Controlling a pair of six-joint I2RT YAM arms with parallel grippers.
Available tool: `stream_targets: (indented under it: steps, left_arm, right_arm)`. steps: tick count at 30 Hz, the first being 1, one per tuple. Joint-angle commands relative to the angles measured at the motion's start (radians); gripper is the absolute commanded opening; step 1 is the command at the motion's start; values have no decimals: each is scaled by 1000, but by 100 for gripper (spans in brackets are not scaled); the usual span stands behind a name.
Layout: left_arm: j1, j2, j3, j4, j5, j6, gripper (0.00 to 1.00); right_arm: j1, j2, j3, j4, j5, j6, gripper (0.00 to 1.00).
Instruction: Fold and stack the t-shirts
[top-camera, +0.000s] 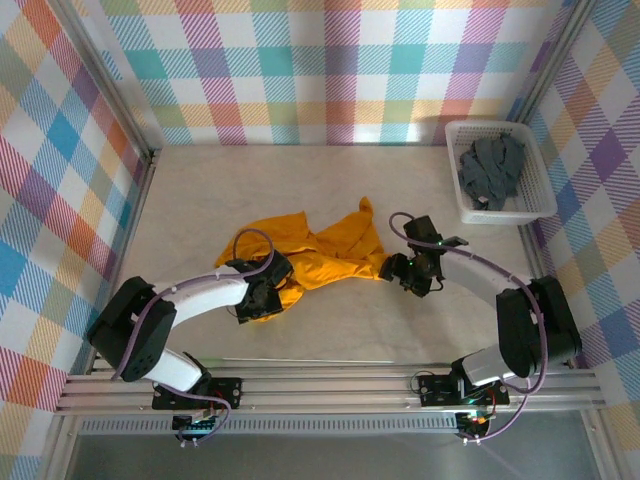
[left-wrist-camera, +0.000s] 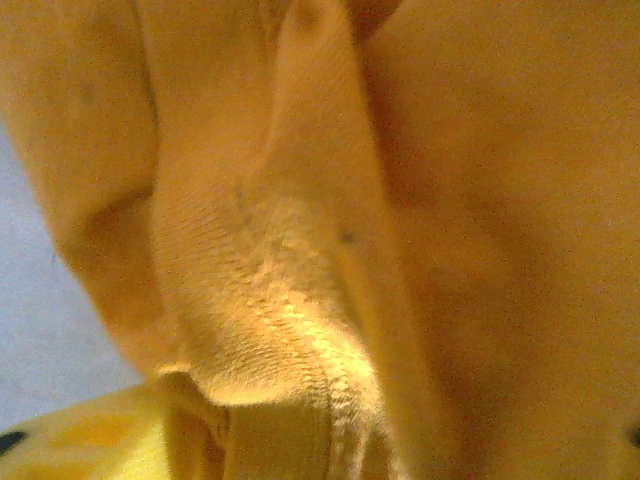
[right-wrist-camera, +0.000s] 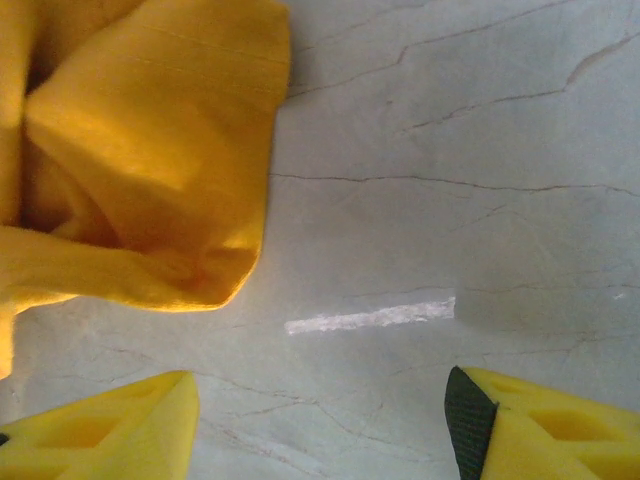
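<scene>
The orange-yellow t-shirt (top-camera: 325, 255) lies crumpled in the middle of the table. My left gripper (top-camera: 262, 297) is pushed into its lower-left part. In the left wrist view the shirt's cloth (left-wrist-camera: 300, 250) and a ribbed hem run down between the jaws, with one yellow finger (left-wrist-camera: 70, 440) showing at the bottom left. How far those jaws stand apart is hidden by cloth. My right gripper (top-camera: 398, 268) sits just off the shirt's right edge, open over bare table (right-wrist-camera: 400, 200), with a shirt fold (right-wrist-camera: 150, 150) to its upper left. The dark grey t-shirt (top-camera: 492, 170) lies bunched in the basket.
A white mesh basket (top-camera: 535, 205) stands at the back right against the wall. Checked walls close in the table on three sides. A pale scuff mark (right-wrist-camera: 370, 316) lies on the table ahead of the right gripper's fingers.
</scene>
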Motion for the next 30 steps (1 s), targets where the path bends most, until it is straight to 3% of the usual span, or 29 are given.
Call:
stream_targets:
  steps: [1, 3, 4, 10, 11, 16, 18, 23, 27, 30]
  left_arm:
    - [-10, 36, -26, 51, -69, -20, 30]
    - [-11, 23, -21, 49, -72, -19, 3]
    - [-10, 2, -19, 36, -77, -21, 0]
    - [-9, -240, 16, -159, -163, -27, 0]
    - [-8, -280, 25, -190, -173, -23, 0]
    - [29, -468, 91, -338, -208, -1, 0]
    - [57, -517, 121, -361, -200, 19, 0]
    - [106, -561, 202, -376, -174, 67, 0]
    - [113, -592, 266, -420, -232, 49, 0]
    - [118, -634, 297, -434, -270, 47, 0]
  right_arm:
    - [-6, 33, -5, 47, -20, 28, 65]
    - [-7, 63, 9, 65, -34, 30, 62]
    - [-6, 79, 18, 76, -44, 33, 61]
    - [-7, 176, 43, 155, -92, 80, 51]
    - [-6, 188, 48, 168, -97, 86, 47]
    - [-6, 166, 76, 189, -75, 103, 4]
    - [-6, 104, 88, 158, -46, 98, 0]
    - [-6, -43, 134, 29, -4, 70, 1]
    - [-4, -82, 117, -7, -37, 118, 37]
    - [-5, -66, 94, 20, -73, 183, 52]
